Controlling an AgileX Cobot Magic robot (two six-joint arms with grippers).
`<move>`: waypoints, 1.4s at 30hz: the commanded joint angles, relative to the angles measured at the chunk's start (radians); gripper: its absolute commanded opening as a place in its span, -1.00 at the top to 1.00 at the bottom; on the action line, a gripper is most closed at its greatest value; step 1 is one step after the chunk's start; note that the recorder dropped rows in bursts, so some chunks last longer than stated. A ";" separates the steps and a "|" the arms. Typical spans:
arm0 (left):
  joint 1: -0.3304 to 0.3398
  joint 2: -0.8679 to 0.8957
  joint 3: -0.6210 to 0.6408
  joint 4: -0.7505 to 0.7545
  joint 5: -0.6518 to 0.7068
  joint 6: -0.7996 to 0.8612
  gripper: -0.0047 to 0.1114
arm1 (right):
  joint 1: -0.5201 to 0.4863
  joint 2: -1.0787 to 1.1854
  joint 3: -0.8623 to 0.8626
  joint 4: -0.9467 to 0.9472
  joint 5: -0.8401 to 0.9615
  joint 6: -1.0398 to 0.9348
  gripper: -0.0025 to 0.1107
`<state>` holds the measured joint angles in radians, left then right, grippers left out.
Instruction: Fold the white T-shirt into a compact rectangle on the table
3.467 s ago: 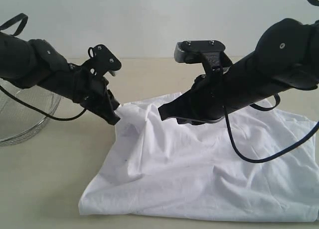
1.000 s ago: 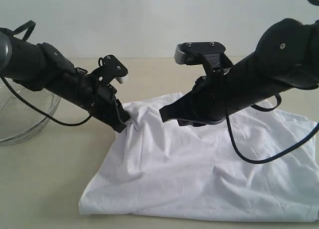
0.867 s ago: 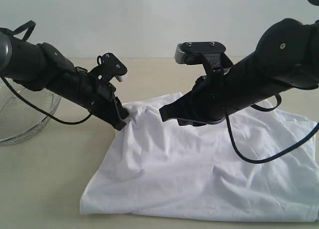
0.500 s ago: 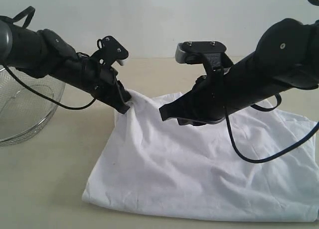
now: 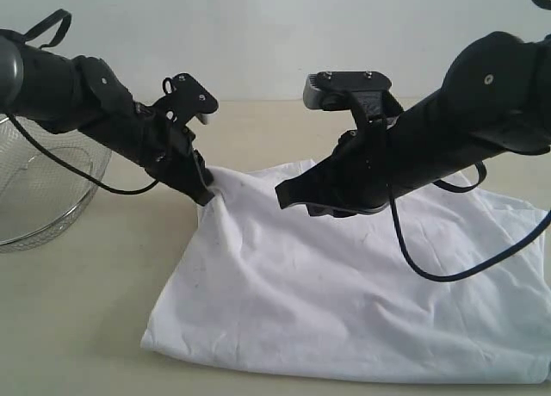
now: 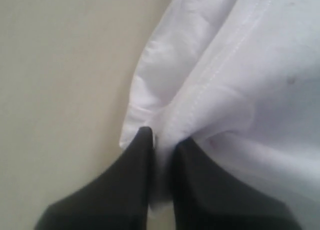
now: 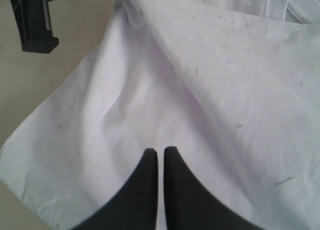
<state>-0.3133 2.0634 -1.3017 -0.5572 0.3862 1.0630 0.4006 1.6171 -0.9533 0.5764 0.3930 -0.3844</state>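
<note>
Left end effector [image 6: 161, 142], centre-left of the exterior view: pinching a hemmed corner of the white T-shirt [image 5: 344, 301], drawn up into a small peak. Right end effector [image 7: 161, 152], frame centre: pressed together, empty, hovering over the cloth. Judged step: an early fold, corner gripped but not yet carried over. Next: calls for a slight draw of the corner to the left, staying clear of the right end effector. Shirt spread over lower centre and right of the worktop [image 5: 86, 327]. Free edge at lower left. Open room at left, bounded by the wire basket [image 5: 34, 215].
</note>
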 commanded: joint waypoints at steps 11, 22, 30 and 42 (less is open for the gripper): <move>0.007 -0.022 -0.008 0.132 0.095 -0.155 0.26 | -0.017 -0.013 0.006 -0.007 -0.013 0.008 0.96; 0.015 -0.238 -0.008 0.123 0.257 -0.260 0.84 | -0.250 -0.100 0.006 -0.012 0.117 0.013 0.96; 0.011 -0.377 0.200 0.001 0.598 -0.241 0.84 | -0.281 -0.174 0.092 -0.079 0.255 0.067 0.96; 0.013 -0.392 0.280 0.049 0.170 -0.244 0.84 | -0.281 -0.174 0.209 0.059 0.150 -0.041 0.96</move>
<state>-0.3016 1.6814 -1.0156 -0.5059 0.5946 0.8286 0.1275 1.4518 -0.7467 0.5802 0.5556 -0.3715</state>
